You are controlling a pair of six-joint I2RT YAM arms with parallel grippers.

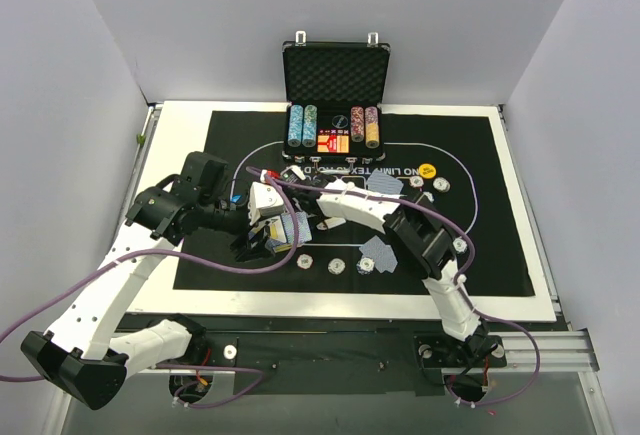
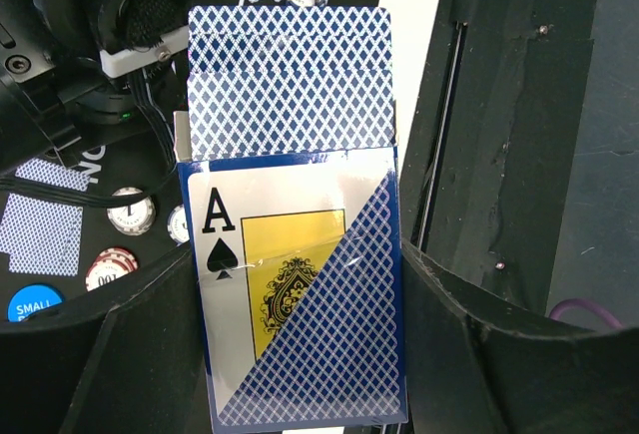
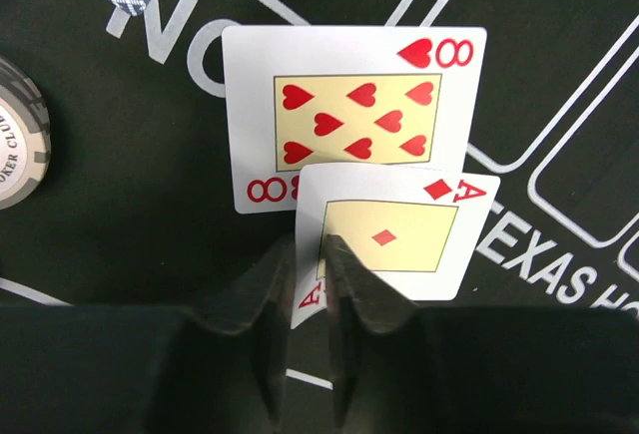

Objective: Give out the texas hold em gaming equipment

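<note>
Left gripper [image 2: 300, 334] clamped on deck [image 2: 290, 85], held above the mat [image 3: 120, 205], lid flap of the box sticking up. Right gripper [image 3: 312, 254] pinches ace of diamonds [image 3: 399, 234], face up, overlapping 8 of hearts [image 3: 349, 115] on mat. A stack of poker chips [image 3: 15, 135] lies left of them.

Looks like a robotics lab cell to me: plain pale partition walls [image 1: 300, 5] box in a white counter [image 1: 180, 115], the left arm [image 1: 110, 300] and right arm [image 1: 450, 300] are mounted on an aluminium rail [image 1: 560, 350], and purple cables [image 1: 240, 270] trail loose.
</note>
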